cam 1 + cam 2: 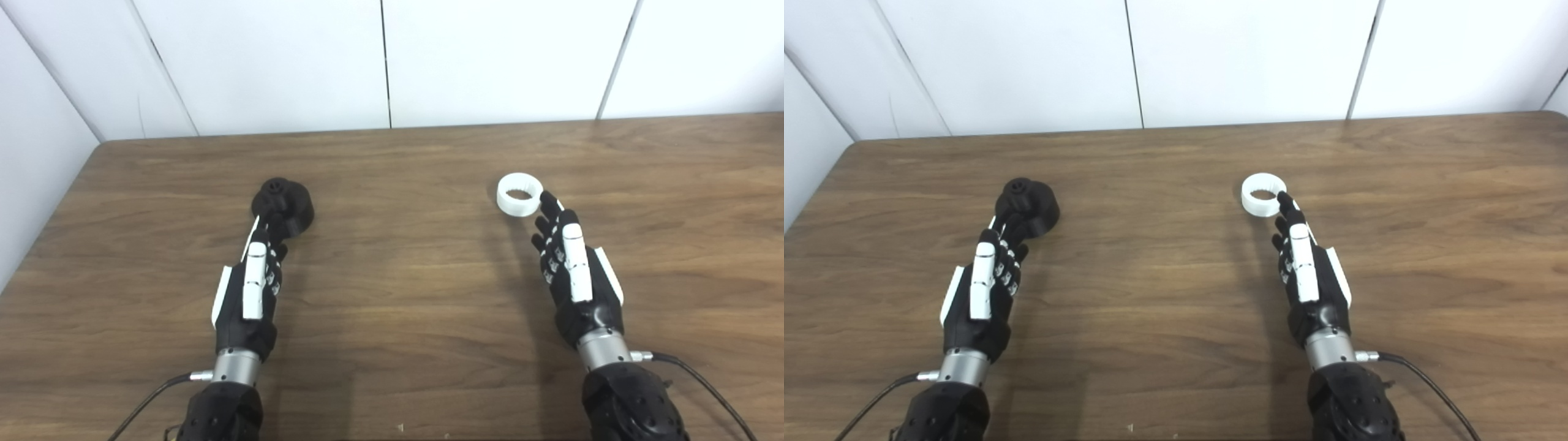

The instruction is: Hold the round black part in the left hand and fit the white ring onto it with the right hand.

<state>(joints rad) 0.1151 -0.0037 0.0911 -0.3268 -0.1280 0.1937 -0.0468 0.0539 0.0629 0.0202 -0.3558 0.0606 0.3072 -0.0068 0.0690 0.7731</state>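
Wooden table (392, 294): right hand (572, 272), fingers apart and empty, is hovering just near-right of white ring (519, 194); left hand (251, 288) is hovering near, not gripping, round black part (283, 205).

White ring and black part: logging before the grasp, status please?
Left robot hand open, fingertips at black part. Right robot hand open, fingertips at white ring. Both parts on table, apart. Nothing between.

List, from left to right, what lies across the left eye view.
left hand → round black part → white ring → right hand, the parts on the wooden table, the hands above it.
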